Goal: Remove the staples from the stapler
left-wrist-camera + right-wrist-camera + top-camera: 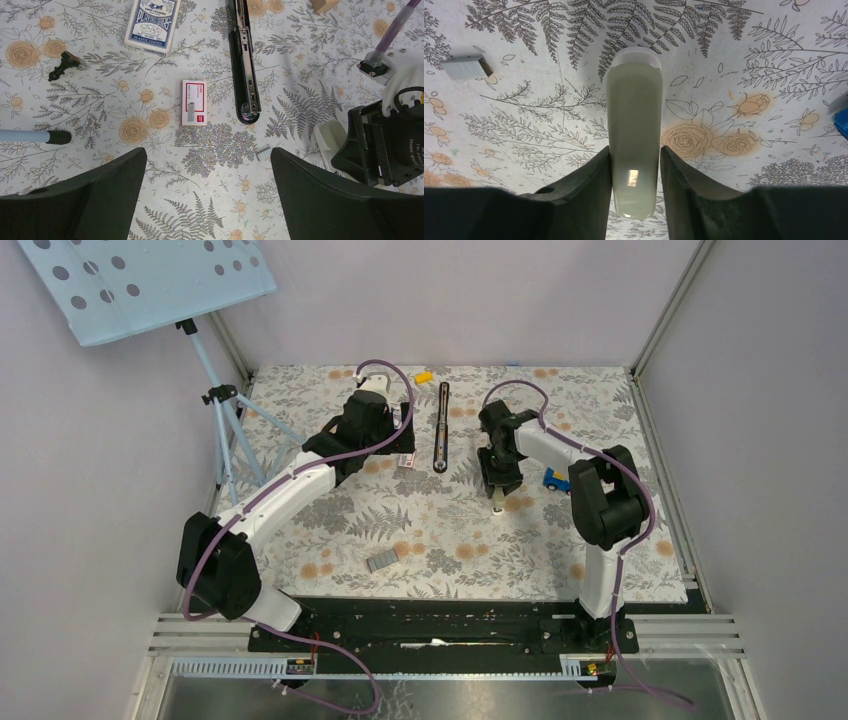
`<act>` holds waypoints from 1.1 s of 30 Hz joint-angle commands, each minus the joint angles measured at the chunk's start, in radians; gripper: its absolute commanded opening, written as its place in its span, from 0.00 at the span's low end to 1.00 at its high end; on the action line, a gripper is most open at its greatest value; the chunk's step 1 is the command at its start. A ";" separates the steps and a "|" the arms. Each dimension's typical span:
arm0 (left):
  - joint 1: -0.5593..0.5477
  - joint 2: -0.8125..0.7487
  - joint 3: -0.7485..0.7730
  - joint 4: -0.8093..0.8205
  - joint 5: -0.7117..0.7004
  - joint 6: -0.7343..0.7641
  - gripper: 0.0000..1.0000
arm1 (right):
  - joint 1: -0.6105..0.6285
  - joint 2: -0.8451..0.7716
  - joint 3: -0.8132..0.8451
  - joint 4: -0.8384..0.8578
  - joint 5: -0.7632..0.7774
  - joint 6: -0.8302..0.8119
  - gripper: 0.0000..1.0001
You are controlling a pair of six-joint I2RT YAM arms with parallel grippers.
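The slim black two-armed stapler (245,75) is cut off at the left wrist view's top. It lies opened out, far-centre on the fern-printed tablecloth (450,540), with grey walls (480,300) around. The tiny silvery strip of staples (263,152) lies just nearer. The left gripper (207,155) stands wide, holding nothing; the right gripper (635,150) pinches a pale rounded cylinder (634,100)

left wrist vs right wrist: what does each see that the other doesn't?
Left wrist only: the opened stapler, a playing-card box, a small red-and-white box, a black knob, the open left gripper. Right wrist only: a blue object at the right edge. Both: the staples, the right gripper closed on the pale tube, the floral mat.
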 commanded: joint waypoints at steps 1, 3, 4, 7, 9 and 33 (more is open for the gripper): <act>0.005 0.003 0.014 0.018 -0.012 0.014 0.99 | 0.009 0.000 0.031 -0.022 0.004 -0.022 0.41; 0.005 0.004 0.012 0.018 -0.014 0.015 0.99 | 0.009 -0.008 0.030 -0.018 0.012 -0.023 0.32; 0.005 0.004 0.013 0.019 -0.015 0.015 0.99 | 0.009 -0.014 0.028 -0.013 0.013 -0.022 0.26; 0.006 0.005 0.012 0.019 -0.008 0.015 0.99 | 0.008 -0.047 0.015 0.013 0.010 -0.014 0.15; 0.012 0.003 0.009 0.023 0.030 0.018 0.99 | 0.009 -0.078 0.003 0.037 0.002 -0.004 0.08; 0.065 -0.191 -0.242 0.375 0.246 -0.155 0.99 | -0.137 -0.444 -0.336 0.559 -0.423 0.141 0.01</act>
